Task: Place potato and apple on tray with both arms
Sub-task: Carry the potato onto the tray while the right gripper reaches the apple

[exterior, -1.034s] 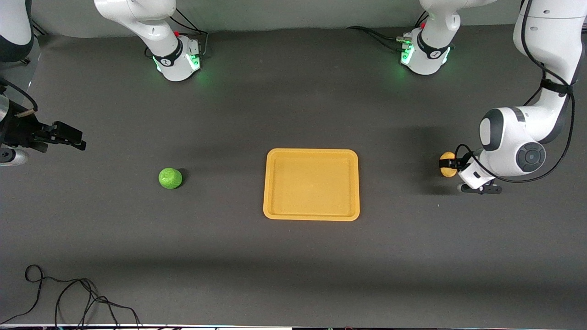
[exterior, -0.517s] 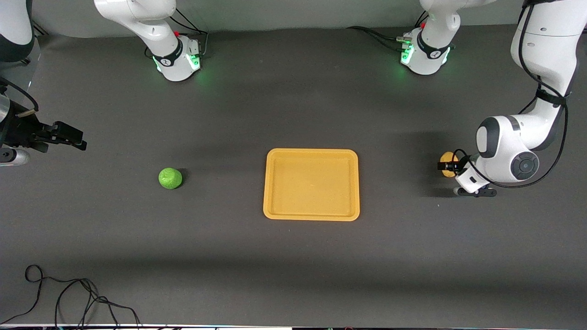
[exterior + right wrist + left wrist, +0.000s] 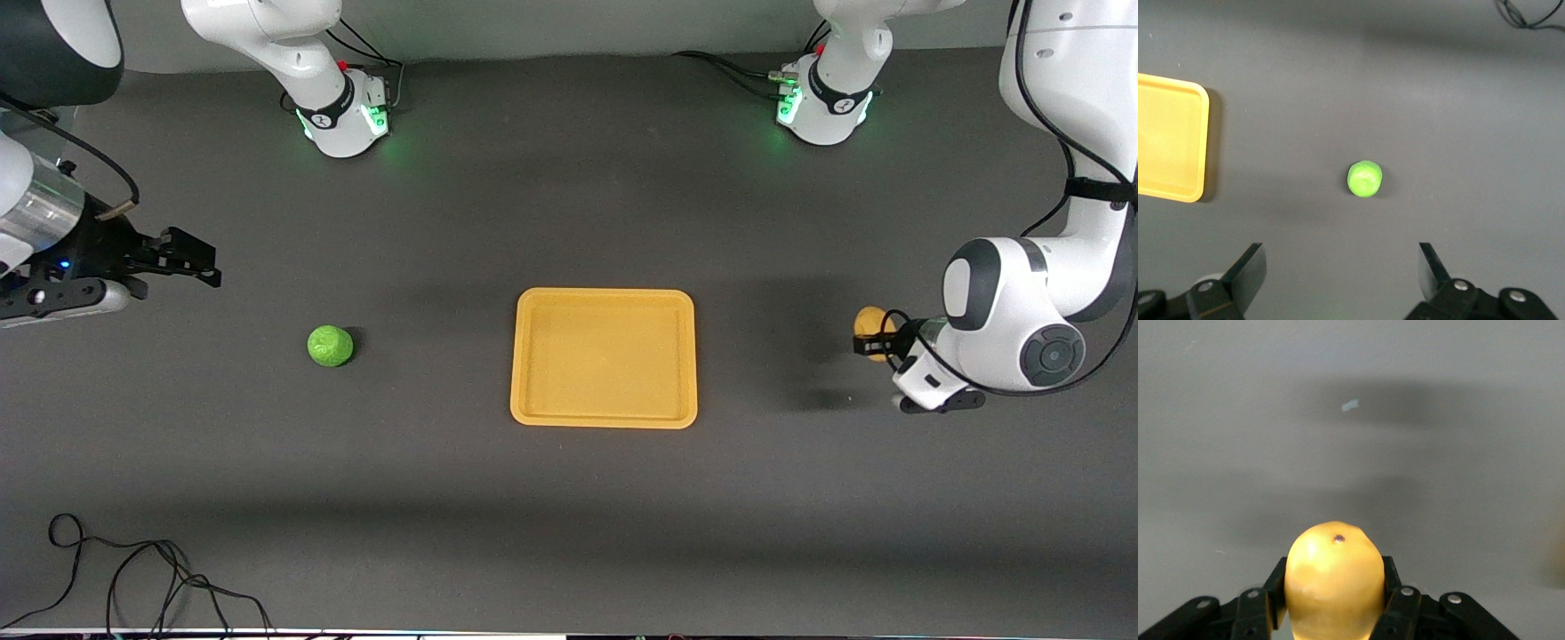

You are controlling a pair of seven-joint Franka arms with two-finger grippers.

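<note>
My left gripper [image 3: 875, 340] is shut on the yellow-tan potato [image 3: 869, 321] and holds it above the table at the left arm's end, apart from the tray. In the left wrist view the potato [image 3: 1333, 577] fills the space between the black fingers [image 3: 1403, 607]. The green apple [image 3: 330, 345] lies on the table toward the right arm's end. My right gripper [image 3: 203, 261] is open and empty in the air, to the side of the apple. In the right wrist view the apple [image 3: 1365, 179] lies ahead of the spread gripper [image 3: 1341, 263]. The orange-yellow tray [image 3: 605, 356] is empty in the middle.
A loose black cable [image 3: 133, 569] lies on the table near the front camera at the right arm's end. One edge of the tray [image 3: 1165, 143] shows in the right wrist view. Both arm bases [image 3: 342, 116] glow green.
My left gripper has lifted the potato off the table. My right gripper has moved in from the table's end toward the apple.
</note>
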